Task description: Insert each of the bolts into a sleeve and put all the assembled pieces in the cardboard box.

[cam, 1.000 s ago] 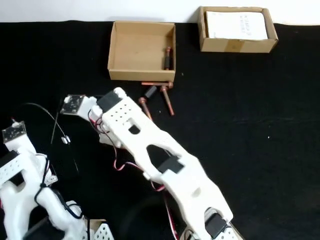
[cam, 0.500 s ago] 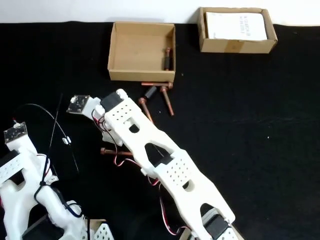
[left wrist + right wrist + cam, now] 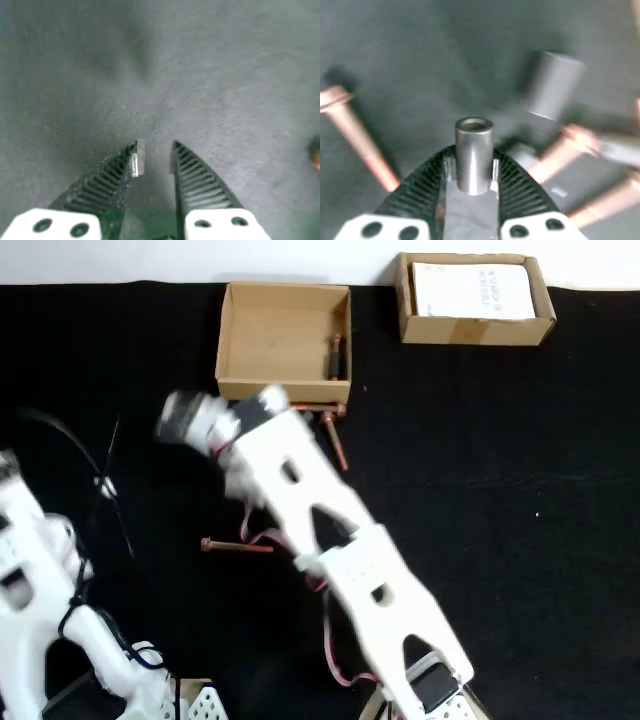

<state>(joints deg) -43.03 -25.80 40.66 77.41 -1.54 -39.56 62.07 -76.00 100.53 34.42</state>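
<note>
My right gripper (image 3: pixel 474 167) is shut on a grey sleeve (image 3: pixel 473 150), held upright above the black mat. Beyond it lie a second sleeve (image 3: pixel 552 86) and several copper bolts, one (image 3: pixel 357 137) to one side and others (image 3: pixel 580 141) on the opposite side. In the high view the right arm (image 3: pixel 300 490) stretches to just in front of the cardboard box (image 3: pixel 240 350), which holds one assembled piece (image 3: pixel 336 357). A lone bolt (image 3: pixel 235 546) lies beside the arm. My left gripper (image 3: pixel 155 154) hangs open over bare mat.
A second cardboard box (image 3: pixel 475 330) holding white paper stands at the back right. Two bolts (image 3: pixel 335 435) show past the right arm, close to the box's front wall. The left arm (image 3: pixel 30 580) stands at the near left, with a cable (image 3: pixel 110 490) looping beside it.
The right arm has swung away from me toward the cardboard box, uncovering the lone bolt on the mat. The left arm has shifted toward the left edge.
</note>
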